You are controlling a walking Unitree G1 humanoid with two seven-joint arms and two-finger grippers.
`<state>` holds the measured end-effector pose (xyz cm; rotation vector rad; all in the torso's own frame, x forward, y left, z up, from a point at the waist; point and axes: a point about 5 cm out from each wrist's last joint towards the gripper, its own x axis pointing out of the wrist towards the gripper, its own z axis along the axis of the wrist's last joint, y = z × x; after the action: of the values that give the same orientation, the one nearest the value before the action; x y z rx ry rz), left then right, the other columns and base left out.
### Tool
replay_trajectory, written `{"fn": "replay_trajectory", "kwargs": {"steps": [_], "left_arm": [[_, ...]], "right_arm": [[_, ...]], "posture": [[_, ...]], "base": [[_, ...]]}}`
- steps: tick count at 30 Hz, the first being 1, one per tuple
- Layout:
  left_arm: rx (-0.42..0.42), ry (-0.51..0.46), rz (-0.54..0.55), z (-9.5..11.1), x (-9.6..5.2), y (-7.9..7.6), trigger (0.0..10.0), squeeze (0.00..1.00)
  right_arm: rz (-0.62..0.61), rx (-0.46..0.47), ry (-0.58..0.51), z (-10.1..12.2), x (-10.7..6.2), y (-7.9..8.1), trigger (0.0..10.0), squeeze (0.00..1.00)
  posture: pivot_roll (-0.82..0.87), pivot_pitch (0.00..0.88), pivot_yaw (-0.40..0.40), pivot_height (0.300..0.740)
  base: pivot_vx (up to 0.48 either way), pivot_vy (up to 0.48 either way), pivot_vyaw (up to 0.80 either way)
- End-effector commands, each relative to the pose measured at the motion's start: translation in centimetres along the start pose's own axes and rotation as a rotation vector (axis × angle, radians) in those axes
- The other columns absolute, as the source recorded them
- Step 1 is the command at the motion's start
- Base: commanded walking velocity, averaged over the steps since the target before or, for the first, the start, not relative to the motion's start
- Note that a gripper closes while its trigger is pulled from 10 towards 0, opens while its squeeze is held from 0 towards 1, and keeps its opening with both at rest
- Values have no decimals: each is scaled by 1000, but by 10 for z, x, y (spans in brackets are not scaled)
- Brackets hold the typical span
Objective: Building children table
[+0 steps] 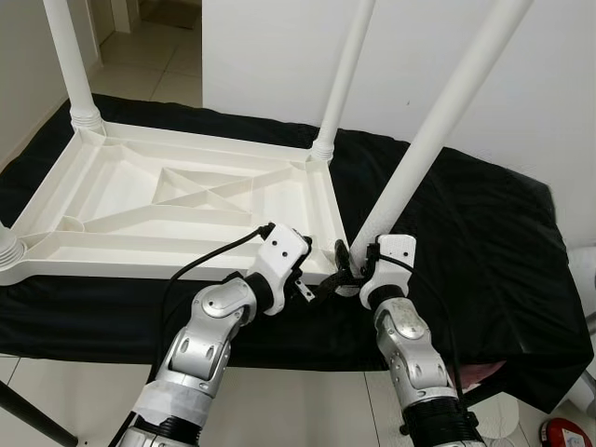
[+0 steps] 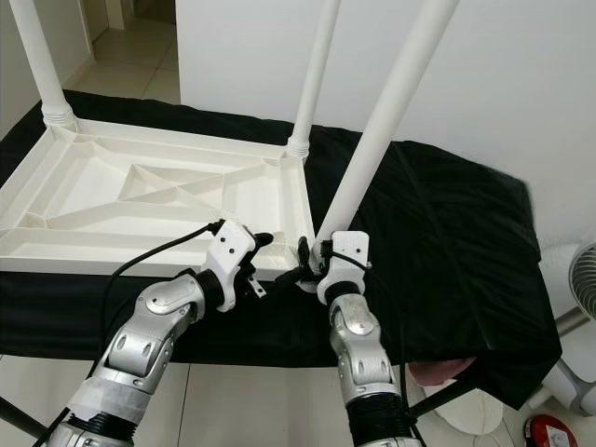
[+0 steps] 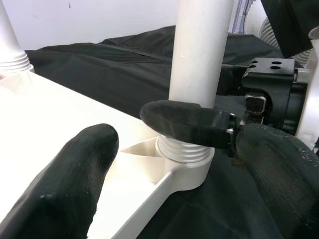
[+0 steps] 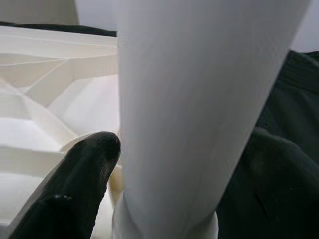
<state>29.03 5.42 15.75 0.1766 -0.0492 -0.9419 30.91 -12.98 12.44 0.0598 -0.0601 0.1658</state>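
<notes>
A white plastic children's table top [image 1: 177, 200] lies upside down on a black cloth [image 1: 466, 242], its ribbed underside facing up and its long axis running from the robot's left to its right. Smooth round white legs stand up from its corners; the near right leg [image 1: 438, 130] rises from the corner socket closest to the robot and leans away to the right as it climbs. Its foot sits in a ringed collar [image 3: 182, 152] moulded into the corner of the top.

The right gripper [image 1: 346, 268] has its two rounded black fingers [image 4: 84, 174] on either side of this leg just above the collar, open around it. The left gripper [image 3: 164, 174] hovers at the same corner with its jaws spread wide, the corner socket and the right gripper's finger lying between them, nothing held.
</notes>
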Motion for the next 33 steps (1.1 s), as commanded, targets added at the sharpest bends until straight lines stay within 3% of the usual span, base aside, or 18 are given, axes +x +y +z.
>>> {"fn": "replay_trajectory", "kwargs": {"steps": [1,2,3,4,6,8,13,18,19,26,27,29,30,33], "left_arm": [[11,-7,128,2,1,4,10000,0],[26,-5,127,1,0,4,10000,0],[26,-5,127,1,0,4,10000,0],[42,-10,124,2,-2,5,10000,0],[42,-10,124,2,-2,5,10000,0],[64,-28,102,4,-4,3,10000,0],[60,-33,50,5,-5,-1,10000,0],[60,-30,-3,4,-6,-6,10000,0],[71,-26,-26,3,-5,-9,10000,0],[88,-32,-29,5,0,-9,10000,0],[96,-33,-33,5,2,-9,10000,0],[99,-32,-34,5,3,-9,10000,0],[107,-31,-38,6,3,-11,10000,0],[109,-33,-39,7,4,-11,10000,0]], "right_arm": [[8,8,21,-4,-3,-4,10000,1000],[60,3,31,-4,-5,-6,10000,227],[60,3,31,-4,-5,-6,10000,227],[143,-16,36,-5,-7,-13,10000,0],[143,-16,36,-5,-7,-13,10000,0],[270,-45,50,-5,-7,-27,10000,0],[364,-62,61,-5,-3,-35,10000,0],[426,-76,71,-5,3,-34,10000,0],[473,-91,80,-6,10,-30,10000,0],[532,-114,107,-9,21,-22,10000,0],[564,-120,117,-10,25,-19,4863,0],[575,-124,121,-11,26,-18,4863,0],[593,-128,133,-13,27,-17,0,0],[601,-128,144,-14,29,-17,0,0]], "posture": [[19,0,-173,740],[18,0,-173,740],[18,0,-173,740],[20,0,-172,740],[20,0,-172,740],[23,0,-172,740],[23,0,-167,740],[20,0,-165,740],[17,0,-162,740],[25,0,-168,740],[33,0,-171,740],[33,0,-171,740],[41,0,-174,740],[49,0,-177,740]], "base": [[0,0,0],[0,0,0],[0,0,0],[0,0,0],[0,0,0],[0,0,0],[0,0,0],[0,0,0],[0,0,0],[0,0,0],[0,0,0],[0,0,0],[0,0,0],[0,0,0]]}}
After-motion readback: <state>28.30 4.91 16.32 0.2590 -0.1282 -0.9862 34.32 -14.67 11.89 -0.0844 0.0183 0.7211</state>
